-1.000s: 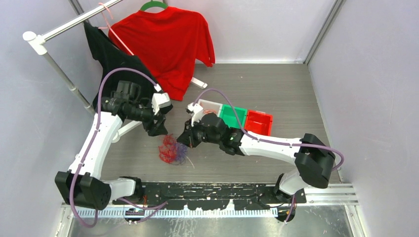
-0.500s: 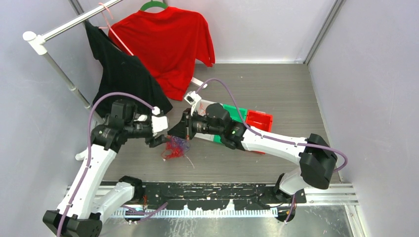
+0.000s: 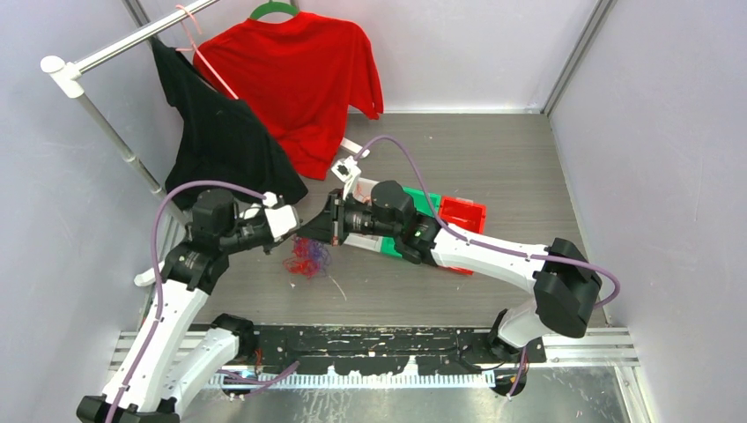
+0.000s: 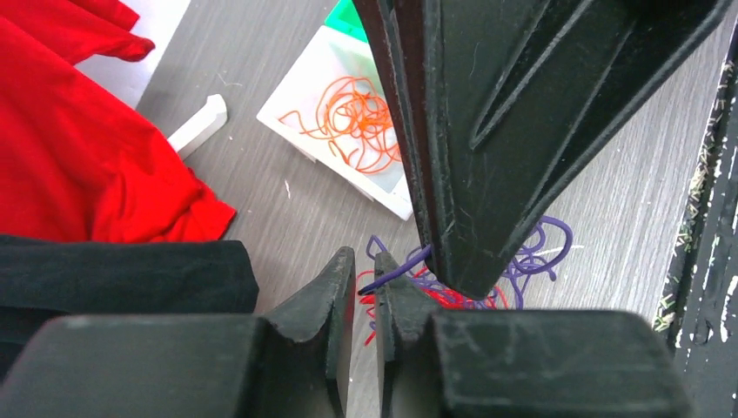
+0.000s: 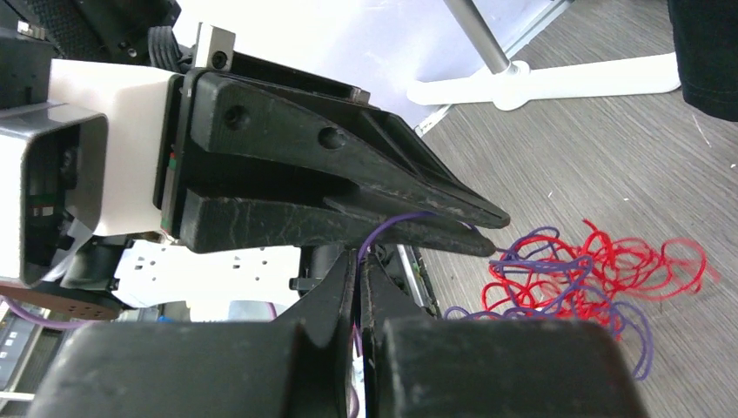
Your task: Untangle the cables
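Note:
A small tangle of red and purple cables lies on the grey table. From it one purple strand rises to my right gripper, which is shut on it high above the tangle. My left gripper meets it tip to tip. Its jaws are drawn in to a narrow slit, with the end of that purple strand between them. A separate clump of orange cables rests in the white bin.
White, green and red bins stand in a row behind the right arm. A clothes rack at the back left carries a black shirt and a red shirt. Its white foot lies near the tangle.
The left arm moved slightly up and in toward the right gripper, and its jaws went from open to nearly together. The right gripper lifted the purple strand up and to the left.

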Motion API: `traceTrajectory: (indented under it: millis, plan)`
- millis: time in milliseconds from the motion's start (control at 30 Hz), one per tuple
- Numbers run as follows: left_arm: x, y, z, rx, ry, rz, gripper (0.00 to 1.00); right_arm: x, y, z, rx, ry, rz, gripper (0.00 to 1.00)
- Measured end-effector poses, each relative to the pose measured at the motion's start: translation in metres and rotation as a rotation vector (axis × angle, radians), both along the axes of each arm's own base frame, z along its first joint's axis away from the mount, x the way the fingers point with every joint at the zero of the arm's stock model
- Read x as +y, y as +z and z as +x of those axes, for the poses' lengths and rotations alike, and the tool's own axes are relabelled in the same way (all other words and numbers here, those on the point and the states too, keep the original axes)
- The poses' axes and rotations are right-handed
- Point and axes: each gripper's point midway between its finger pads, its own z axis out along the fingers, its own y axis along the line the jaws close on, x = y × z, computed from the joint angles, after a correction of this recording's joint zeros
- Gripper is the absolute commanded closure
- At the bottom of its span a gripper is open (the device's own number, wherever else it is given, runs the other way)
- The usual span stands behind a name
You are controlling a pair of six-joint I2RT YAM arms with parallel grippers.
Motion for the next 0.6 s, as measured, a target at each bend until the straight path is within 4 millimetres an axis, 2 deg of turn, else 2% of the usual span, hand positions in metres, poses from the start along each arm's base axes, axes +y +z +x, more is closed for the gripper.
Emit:
traceTrajectory:
  millis: [33,200,367,500,600]
  plan:
    - [0.0,0.002,0.0,-0.002,0.007,-0.008,0.92,0.0,0.0,0.0,0.005,0.002,0.002,0.96]
    - [0.0,0.013,0.002,-0.009,0.039,-0.054,1.0,-0.001,0.006,0.0,0.025,0.006,0.026,0.75]
    - [0.002,0.021,0.006,-0.034,0.078,-0.075,1.0,-0.015,0.015,0.005,0.065,0.019,0.085,0.62]
    - [0.001,0.027,0.004,-0.049,0.07,-0.089,1.0,-0.04,0.02,0.032,0.086,-0.028,0.132,0.55]
    - [-0.001,0.03,0.003,-0.053,0.056,-0.098,1.0,-0.055,0.013,0.056,0.078,-0.101,0.108,0.53]
